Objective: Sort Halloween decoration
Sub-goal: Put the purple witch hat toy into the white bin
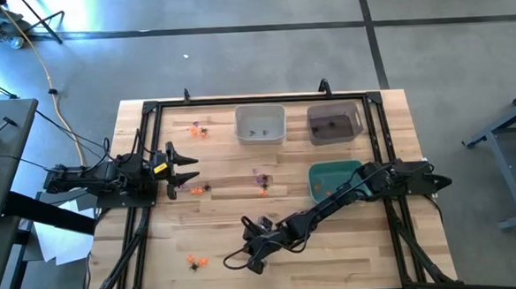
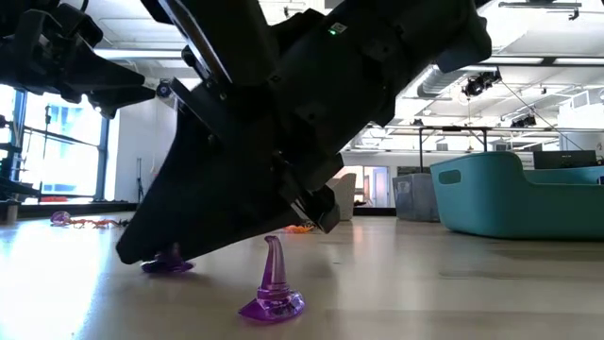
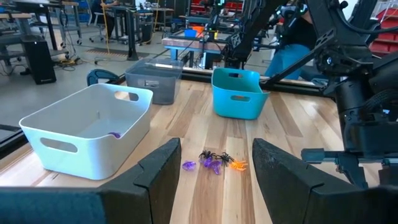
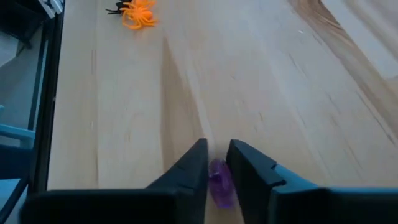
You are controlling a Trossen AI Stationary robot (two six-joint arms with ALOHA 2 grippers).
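From above, the wooden table (image 1: pixel 352 255) carries a white bin (image 1: pixel 260 124), a grey bin (image 1: pixel 335 123) and a teal bin (image 1: pixel 329 178), with tiny orange, purple and black trinkets scattered in small clusters near the far left (image 1: pixel 197 127), the middle (image 1: pixel 261 178) and the near left (image 1: pixel 194 261). The left gripper (image 1: pixel 191 166) waits at the table's left side, its jaws spread apart with nothing between them. The right arm reaches across to the near middle of the table, where the right gripper (image 1: pixel 250 249) is low over the wood. At table height, that gripper's dark body fills most of the picture, with a purple witch-hat trinket (image 2: pixel 272 293) standing upright on the wood just in front of it and another purple piece (image 2: pixel 170 263) at its tip; the teal bin (image 2: pixel 514 194) stands well apart. The left wrist view shows a cluster of purple, black and orange trinkets (image 3: pixel 214 162) on the table ahead of its parted fingers (image 3: pixel 163 171), near the white bin (image 3: pixel 93 134). The right wrist view shows its two fingers (image 4: pixel 189 168) drawn close around a purple trinket (image 4: pixel 220 182) lying on the wood between them, with an orange spider (image 4: pixel 138 15) farther off.
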